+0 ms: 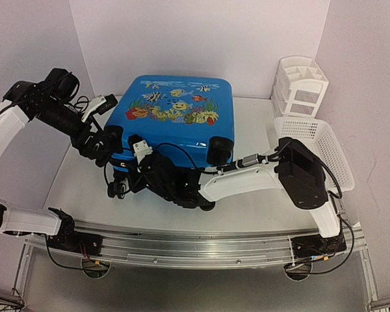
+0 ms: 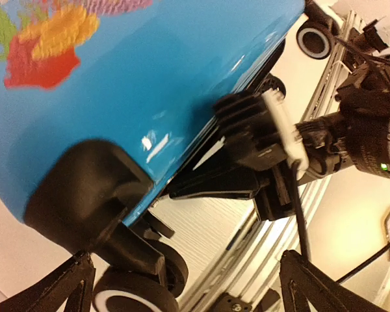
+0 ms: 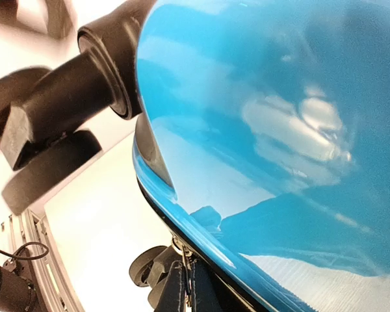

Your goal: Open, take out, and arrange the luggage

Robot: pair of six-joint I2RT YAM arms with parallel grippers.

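Nearby | basket [image 1: 335, 153], organizer [image 1: 302, 84] | right of luggage [image 1: 175, 127] | not touching

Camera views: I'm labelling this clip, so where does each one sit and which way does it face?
Top external: above and behind the arm bases, looking down at the suitcase on the table; left arm and right arm show.
Left wrist: low at the suitcase's near left corner, facing a wheel and the right arm's wrist; own fingers spread at the bottom.
Right wrist: tight against the near edge, facing the blue shell; own fingers barely show.
Shared: both wrist views catch the shell and wheels.
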